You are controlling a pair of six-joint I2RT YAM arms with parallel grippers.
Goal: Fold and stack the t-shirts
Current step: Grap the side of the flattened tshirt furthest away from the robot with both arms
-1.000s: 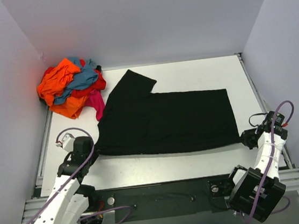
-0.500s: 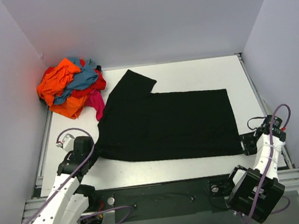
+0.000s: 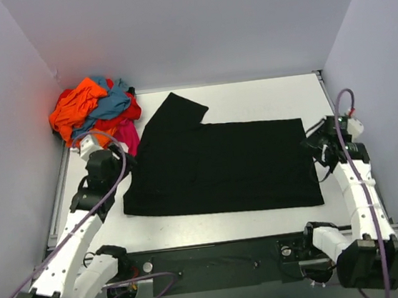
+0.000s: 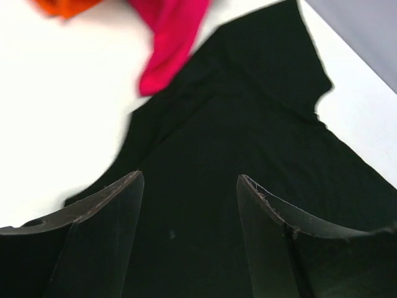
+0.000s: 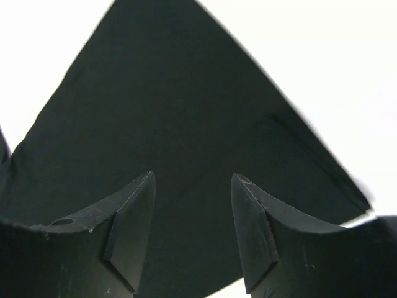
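Note:
The large black t-shirt point(image 3: 219, 167) lies flat on the white table point(image 3: 265, 98), one sleeve pointing to the back. My left gripper point(image 3: 119, 162) hangs open over its left edge, and in the left wrist view the gripper point(image 4: 189, 181) holds nothing, with black cloth point(image 4: 248, 124) beneath. My right gripper point(image 3: 314, 152) hovers open above the shirt's right edge; the right wrist view shows the gripper point(image 5: 193, 179) empty over the black cloth point(image 5: 167, 105). The other t-shirts, orange, teal-blue, red and magenta, lie in a crumpled pile point(image 3: 93, 116) at the back left.
A magenta shirt point(image 4: 169, 43) from the pile trails down close to the black shirt's left edge. Grey walls close the table in at the left, back and right. A metal rail point(image 3: 218, 251) runs along the near edge between the arm bases.
Both grippers have opened and let go of the black shirt's near corners. Both arms have risen and pulled back toward the far side. The shirt's near edge now lies flat.

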